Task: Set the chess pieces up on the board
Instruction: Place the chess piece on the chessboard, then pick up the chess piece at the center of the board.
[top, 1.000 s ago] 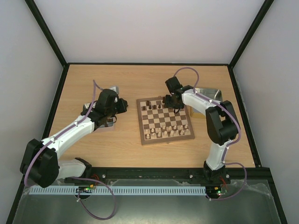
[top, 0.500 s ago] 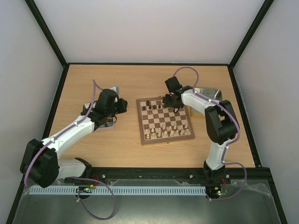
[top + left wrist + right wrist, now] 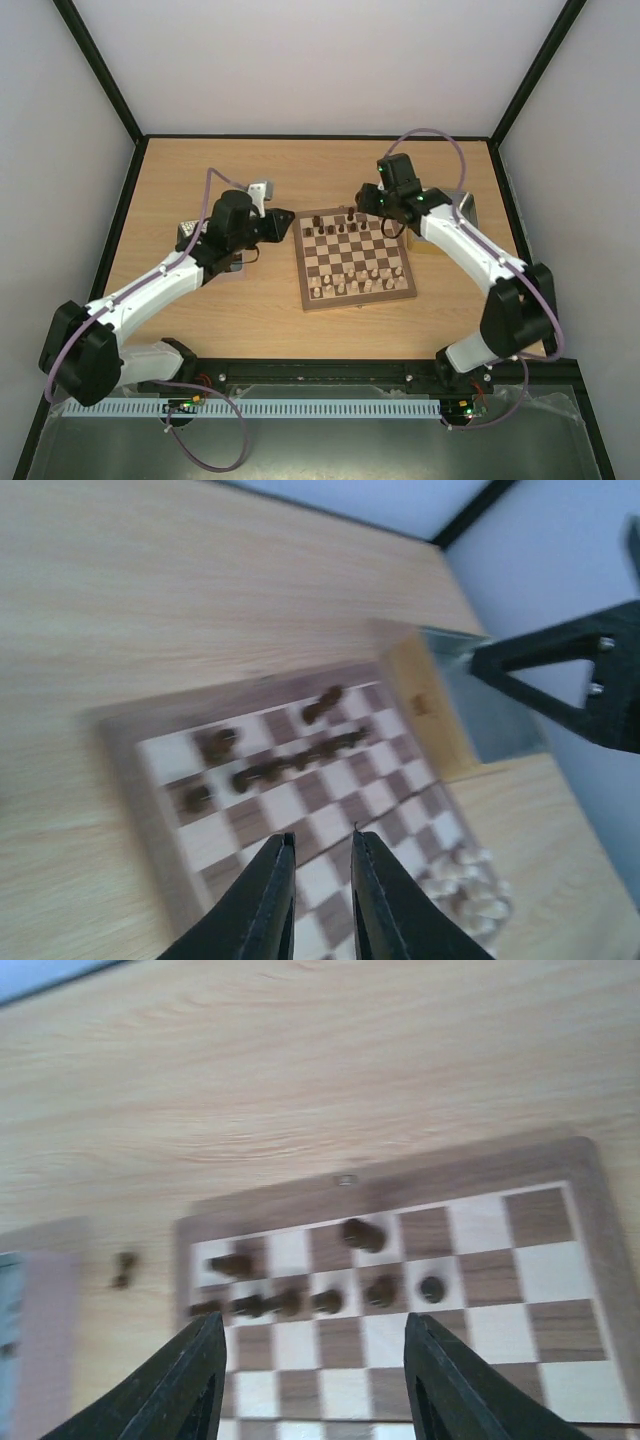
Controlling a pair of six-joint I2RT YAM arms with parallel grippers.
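Note:
The board (image 3: 355,258) lies mid-table. Several dark chess pieces (image 3: 335,226) stand on its two far rows; they also show in the right wrist view (image 3: 325,1300) and, blurred, in the left wrist view (image 3: 290,765). One dark piece (image 3: 123,1268) lies on the table off the board's corner. My left gripper (image 3: 283,225) hovers by the board's far left corner, its jaws a narrow gap apart with nothing between them (image 3: 320,838). My right gripper (image 3: 375,205) hangs over the board's far edge, wide open and empty (image 3: 315,1325).
Pale cream pieces (image 3: 360,282) fill the board's near rows. A metal tray (image 3: 468,205) sits right of the board, and another tray (image 3: 190,233) is left of it under my left arm. Black frame rails edge the table.
My right gripper has lifted off the far rows and drawn back towards the far right, its arm swung outward. My left gripper has moved right from the left tray to the board's corner.

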